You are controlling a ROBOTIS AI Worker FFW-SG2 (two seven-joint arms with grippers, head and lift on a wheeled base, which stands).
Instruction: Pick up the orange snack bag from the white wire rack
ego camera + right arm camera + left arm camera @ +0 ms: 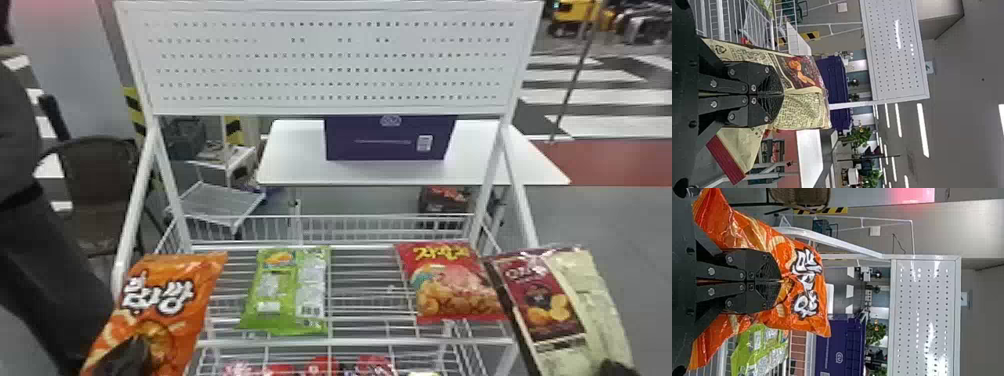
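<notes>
Orange snack bag (172, 320) held up at the left side of the white wire rack (360, 342), left gripper (131, 350) fingers clamped on it. Green bag (285, 295) and red bag (455, 285) lie on the rack; right gripper (617, 369) fingers pinch a cream-and-maroon bag (580, 300) at its right side.

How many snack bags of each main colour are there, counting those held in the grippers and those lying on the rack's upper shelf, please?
Orange bag: 1
Green bag: 1
Red bag: 1
Cream-and-maroon bag: 1
Total: 4
</notes>
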